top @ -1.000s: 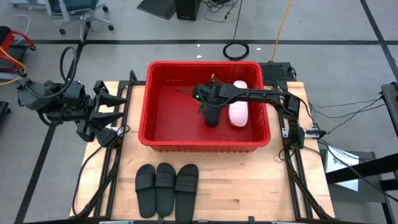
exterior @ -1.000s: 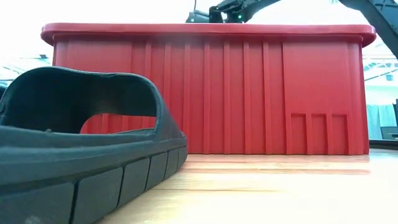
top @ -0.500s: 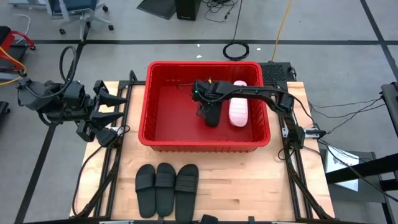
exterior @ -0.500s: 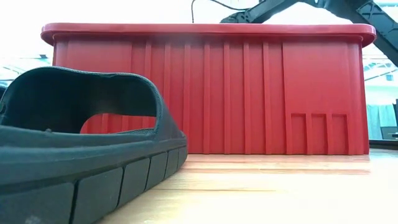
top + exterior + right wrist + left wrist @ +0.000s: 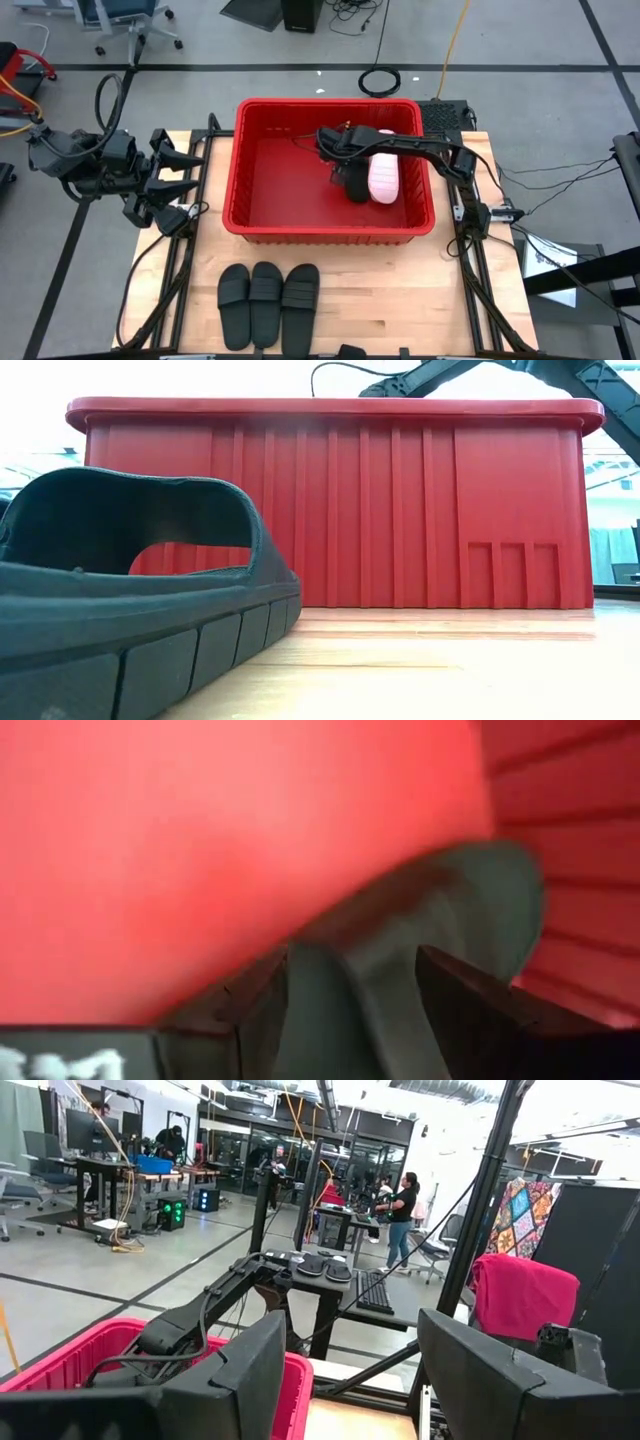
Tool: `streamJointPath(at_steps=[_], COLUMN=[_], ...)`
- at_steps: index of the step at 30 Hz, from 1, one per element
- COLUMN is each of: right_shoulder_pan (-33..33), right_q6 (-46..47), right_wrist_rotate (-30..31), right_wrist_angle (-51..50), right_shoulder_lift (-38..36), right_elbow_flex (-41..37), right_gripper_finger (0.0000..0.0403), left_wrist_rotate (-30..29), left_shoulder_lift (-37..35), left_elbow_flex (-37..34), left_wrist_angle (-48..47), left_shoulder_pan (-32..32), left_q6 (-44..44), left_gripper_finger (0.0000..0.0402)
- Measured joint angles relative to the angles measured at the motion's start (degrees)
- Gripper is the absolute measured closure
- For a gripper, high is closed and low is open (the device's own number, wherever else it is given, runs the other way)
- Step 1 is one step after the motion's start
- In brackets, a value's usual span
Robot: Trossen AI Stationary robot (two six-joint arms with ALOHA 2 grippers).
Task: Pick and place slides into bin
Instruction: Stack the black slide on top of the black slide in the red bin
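The red bin [image 5: 232, 180] stands mid-table and fills the low view [image 5: 330, 500]. My right gripper [image 5: 341, 163] reaches down into it and is shut on a black slide [image 5: 353, 187], which lies beside a pale pink slide [image 5: 384, 178] on the bin floor. Three more black slides [image 5: 268, 303] lie side by side, soles down, near the table's front edge; one looms in the low view [image 5: 130, 610]. My left gripper [image 5: 172, 168] waits open at the table's left, clear of everything. My right gripper comes at the black slide from above, slanting from the table's right. In the right wrist view a dark part of the slide [image 5: 350, 990] stands between the two fingers [image 5: 262, 1015]. Which part it is I cannot tell. The slide's far end [image 5: 470, 890] is low over the bin floor.
The bin's thick rim [image 5: 330, 405] and sloping walls close in my right arm. Bare wooden table lies between the bin and the three slides [image 5: 400, 270]. Beyond the table, the left wrist view shows desks and a person [image 5: 403, 1215] far off.
My right gripper has sunk deeper into the bin and gone toward the table's right edge with the black slide, which now lies close against the pink slide.
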Motion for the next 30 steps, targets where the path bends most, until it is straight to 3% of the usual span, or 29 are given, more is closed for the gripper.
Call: streamJointPath(at_steps=[13,25,30], right_shoulder_pan=[4.34,11.23,15.42], right_q6=[10.24,29.45,35.27], right_wrist_rotate=[-11.84,-12.08,-12.08], right_wrist_angle=[18.71,41.61,52.67], right_shoulder_lift=[-9.0,-20.57,-24.04], right_elbow_flex=[0.0,0.02,0.07], right_gripper_finger=[0.0196,0.0195,0.0195], left_wrist_rotate=[-0.09,0.39,5.59], left_shoulder_lift=[0.09,1.52,2.83], left_elbow_flex=[0.0,0.0,0.0], left_wrist_angle=[0.04,1.03,3.98], left_shoulder_pan=[-0.01,0.0,-0.02], left_q6=[0.32,0.28,0.12], left_gripper_finger=[0.0176,0.0176,0.0176])
